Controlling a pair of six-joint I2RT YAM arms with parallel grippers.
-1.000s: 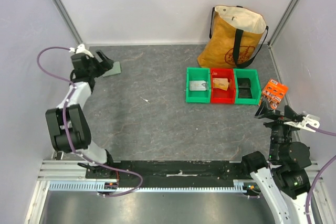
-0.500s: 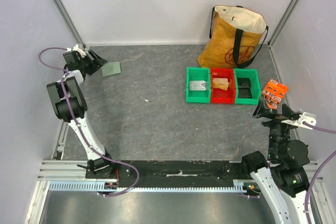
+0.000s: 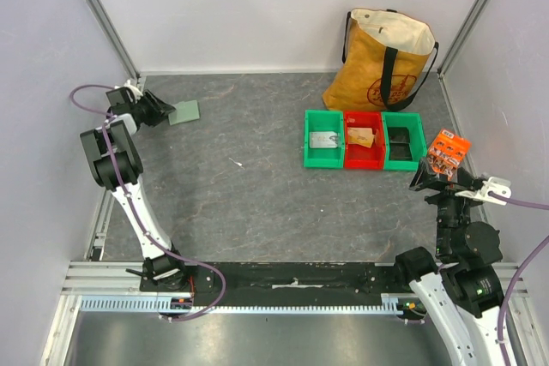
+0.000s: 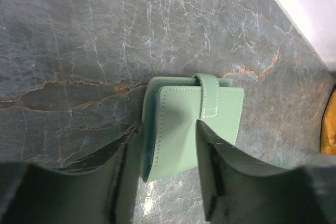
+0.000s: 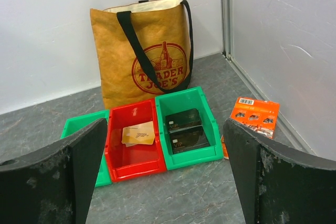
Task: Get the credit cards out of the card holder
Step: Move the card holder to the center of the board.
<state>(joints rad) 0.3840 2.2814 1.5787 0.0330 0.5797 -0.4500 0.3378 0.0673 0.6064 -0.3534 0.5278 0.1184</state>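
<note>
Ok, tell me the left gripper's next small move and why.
Probably close the left gripper on the pale-green folding card holder and lift it: it lies flat on the grey table, folded shut, its near end between the open fingers.

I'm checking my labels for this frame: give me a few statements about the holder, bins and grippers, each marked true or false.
1. The card holder lies folded shut, its tab across the edge. True.
2. The left gripper is far from the card holder. False: it is right at the holder.
3. The red bin is empty. False: a tan-gold card lies in it.
4. The right gripper stands open, holding nothing. True.
5. The tote bag stands behind the red bin. True.
</note>
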